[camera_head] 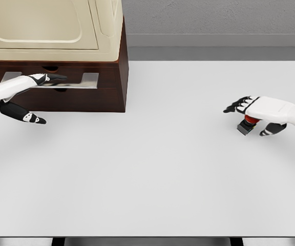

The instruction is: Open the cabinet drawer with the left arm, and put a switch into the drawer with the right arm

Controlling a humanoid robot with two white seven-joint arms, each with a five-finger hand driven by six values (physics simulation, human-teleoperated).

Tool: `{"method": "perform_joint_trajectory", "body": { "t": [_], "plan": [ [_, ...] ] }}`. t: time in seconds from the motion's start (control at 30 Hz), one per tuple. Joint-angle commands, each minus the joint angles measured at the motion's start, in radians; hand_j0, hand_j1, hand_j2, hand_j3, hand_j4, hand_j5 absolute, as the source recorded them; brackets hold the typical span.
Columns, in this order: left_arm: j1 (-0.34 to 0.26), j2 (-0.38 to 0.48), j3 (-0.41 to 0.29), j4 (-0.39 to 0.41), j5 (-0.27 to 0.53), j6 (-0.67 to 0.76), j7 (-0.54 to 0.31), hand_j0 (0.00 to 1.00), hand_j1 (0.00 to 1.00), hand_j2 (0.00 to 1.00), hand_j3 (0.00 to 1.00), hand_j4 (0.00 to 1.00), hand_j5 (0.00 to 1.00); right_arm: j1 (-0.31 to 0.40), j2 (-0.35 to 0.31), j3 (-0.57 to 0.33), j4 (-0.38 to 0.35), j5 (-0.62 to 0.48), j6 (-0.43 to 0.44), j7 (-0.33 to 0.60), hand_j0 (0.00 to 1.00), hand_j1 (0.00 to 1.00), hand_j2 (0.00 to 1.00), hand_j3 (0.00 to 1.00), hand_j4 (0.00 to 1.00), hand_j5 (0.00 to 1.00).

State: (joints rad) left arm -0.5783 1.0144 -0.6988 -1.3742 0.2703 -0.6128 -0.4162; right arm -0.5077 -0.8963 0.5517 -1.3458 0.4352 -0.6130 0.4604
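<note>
Wide bare table (152,169) centre. Switch (246,124), red w/ dark base, 3 o'clock, under open right hand (257,114). Left hand (37,82), 10 o'clock, fingers extended at drawer (55,82) handle, grip unclear.

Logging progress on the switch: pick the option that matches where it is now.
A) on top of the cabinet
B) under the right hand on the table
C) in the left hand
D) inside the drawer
B: the red-topped switch sits on the white table beneath the right hand, far from the cabinet.
</note>
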Motion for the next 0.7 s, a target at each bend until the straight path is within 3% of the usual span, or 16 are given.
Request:
{"method": "perform_joint_trajectory", "body": {
  "t": [0.0,0.17,0.27,0.67],
  "plan": [
    [0.000,0.001,0.001,0.003,0.007,0.002,0.000,1.00,1.00,1.00,1.00,1.00,1.00,0.000,-0.007,-0.001,0.002,-0.006,0.002,0.000,1.00,1.00,1.00,1.00,1.00,1.00],
    [0.000,0.001,0.001,0.003,0.007,0.002,0.000,0.95,0.95,0.95,0.95,0.95,0.95,-0.002,-0.006,-0.001,0.007,-0.006,0.002,0.000,1.00,1.00,1.00,1.00,1.00,1.00],
    [0.000,0.001,0.001,0.003,0.009,0.002,0.000,0.94,0.94,0.94,0.94,0.94,0.94,0.000,-0.006,-0.001,0.004,-0.006,0.002,0.000,0.95,0.95,0.95,0.95,0.95,0.95],
    [0.000,-0.008,-0.001,0.003,0.009,0.002,-0.001,0.86,0.86,0.86,0.86,0.86,0.86,0.000,-0.007,-0.001,0.000,-0.006,0.002,0.000,0.98,0.98,0.98,0.98,0.98,0.98]
  ]
}}
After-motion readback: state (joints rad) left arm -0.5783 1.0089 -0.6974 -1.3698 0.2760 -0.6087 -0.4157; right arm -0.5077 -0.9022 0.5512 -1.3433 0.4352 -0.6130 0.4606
